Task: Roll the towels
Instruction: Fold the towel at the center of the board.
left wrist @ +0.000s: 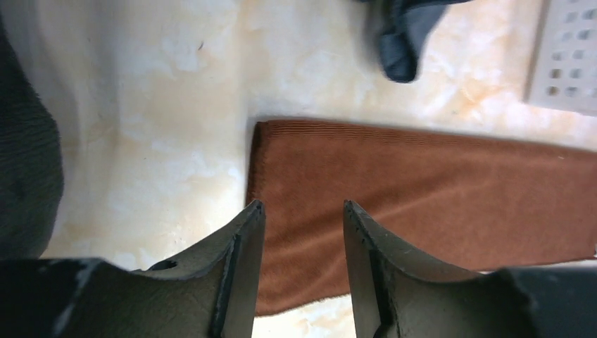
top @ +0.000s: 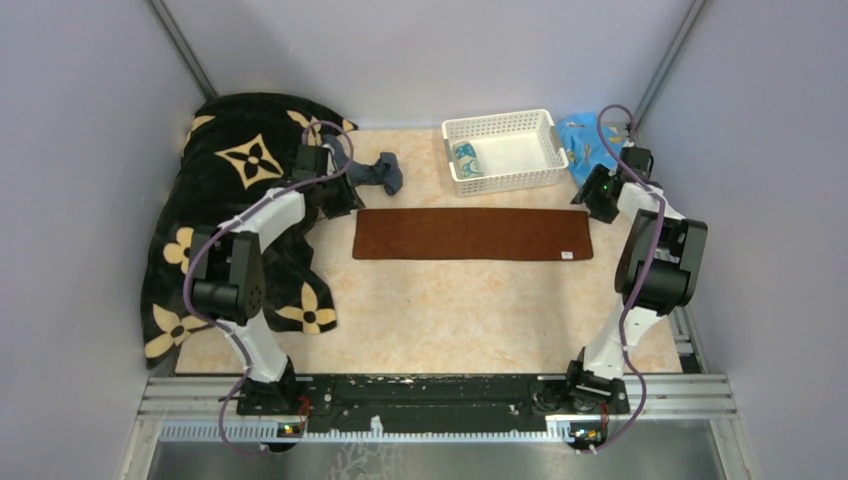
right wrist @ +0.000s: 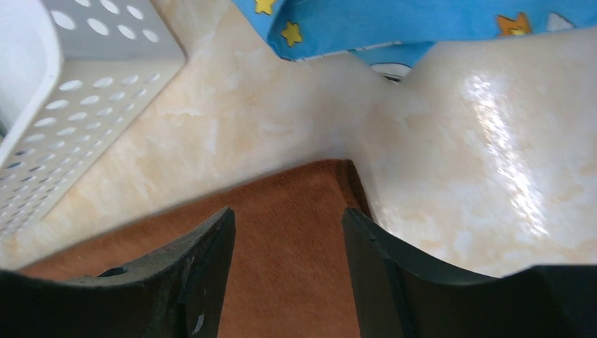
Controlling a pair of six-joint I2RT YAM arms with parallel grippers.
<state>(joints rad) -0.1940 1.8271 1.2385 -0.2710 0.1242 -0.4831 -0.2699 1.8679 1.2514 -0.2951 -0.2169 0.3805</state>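
Beige tabletop, flat rust-brown towel, left gripper and right gripper apart above its 2 ends

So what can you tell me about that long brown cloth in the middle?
The rust-brown towel is a long narrow strip of soft, finely ribbed fabric, spread flat and unrolled on the marbled table, long side running left to right. A small white tag sits by its near right corner. The left tool hangs open over its left end, the right tool open over its right end; whether they touch it cannot be told.
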